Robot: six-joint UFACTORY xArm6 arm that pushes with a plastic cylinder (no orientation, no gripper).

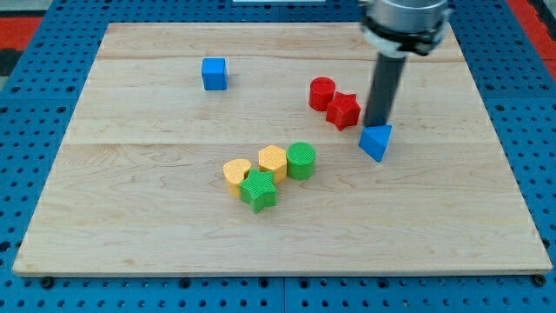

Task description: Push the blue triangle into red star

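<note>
Camera view shows my tip [377, 126] just above the blue triangle [375, 143], apparently touching it. That rod is a plain tool with nothing to spread or pinch. A small gap to the red star [344, 110] remains; the push looks nearly done.

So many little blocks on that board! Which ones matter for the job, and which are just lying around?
In the job:
blue triangle, just below my tip
red star, to the triangle's upper left, not touching it

Just lying about:
red cylinder, beside the star
blue cube
green cylinder
green star
two yellow blocks
</note>
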